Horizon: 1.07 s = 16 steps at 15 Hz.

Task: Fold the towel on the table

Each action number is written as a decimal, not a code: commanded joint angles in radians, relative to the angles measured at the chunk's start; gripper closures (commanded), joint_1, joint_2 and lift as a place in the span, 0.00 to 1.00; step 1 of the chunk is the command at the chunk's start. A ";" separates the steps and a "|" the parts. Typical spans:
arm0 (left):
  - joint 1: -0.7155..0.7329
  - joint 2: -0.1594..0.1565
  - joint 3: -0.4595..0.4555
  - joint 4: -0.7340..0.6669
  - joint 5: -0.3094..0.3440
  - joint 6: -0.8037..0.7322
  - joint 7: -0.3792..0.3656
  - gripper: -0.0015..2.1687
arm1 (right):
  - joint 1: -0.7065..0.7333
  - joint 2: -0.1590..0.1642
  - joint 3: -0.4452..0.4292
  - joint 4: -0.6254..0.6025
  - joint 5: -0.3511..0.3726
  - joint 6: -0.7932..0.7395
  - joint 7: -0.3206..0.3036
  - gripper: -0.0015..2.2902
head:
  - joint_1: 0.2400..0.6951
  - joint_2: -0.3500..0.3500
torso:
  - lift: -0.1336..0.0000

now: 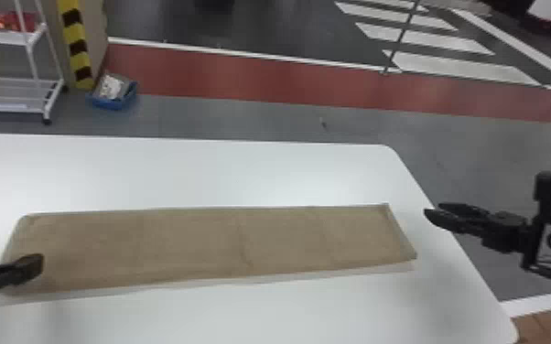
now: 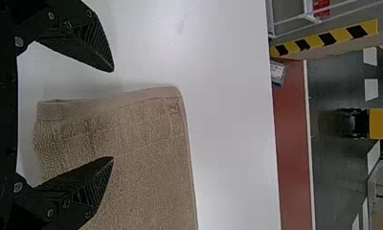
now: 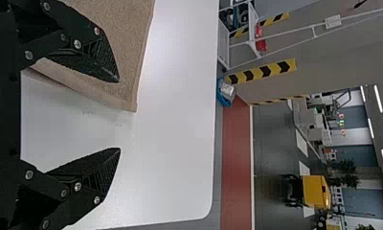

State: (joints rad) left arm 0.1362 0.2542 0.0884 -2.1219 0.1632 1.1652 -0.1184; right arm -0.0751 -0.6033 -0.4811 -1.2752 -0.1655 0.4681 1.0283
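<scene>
The left pincer (image 1: pixel 36 264) hangs wide over the left end of the towel (image 1: pixel 187 244), a long flat strip on the white table (image 1: pixel 242 176). The right pincer (image 1: pixel 434 211), only partly open, points in past the towel's right end. Beyond the towel's left half stand a wheeled rack (image 1: pixel 36 41) and blue bin (image 1: pixel 113 104).

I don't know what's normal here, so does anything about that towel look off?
Only a small oddity: a paler band shows along the towel's near edge, perhaps a layer not quite lined up. Otherwise it lies fairly flat.
</scene>
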 commanded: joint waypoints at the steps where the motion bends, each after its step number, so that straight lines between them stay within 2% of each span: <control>1: -0.006 -0.001 -0.004 0.003 -0.001 0.000 0.002 0.12 | 0.000 -0.001 0.007 0.007 0.000 -0.012 0.000 0.19 | 1.00 0.11 | 0.07; 16: -0.026 0.005 0.001 0.031 -0.004 0.006 -0.018 0.12 | 0.015 0.002 0.004 0.000 -0.023 -0.027 0.001 0.19 | 1.00 0.12 | 0.07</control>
State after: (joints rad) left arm 0.1104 0.2588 0.0868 -2.1009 0.1595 1.1713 -0.1341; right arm -0.0674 -0.6022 -0.4759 -1.2701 -0.1859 0.4432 1.0291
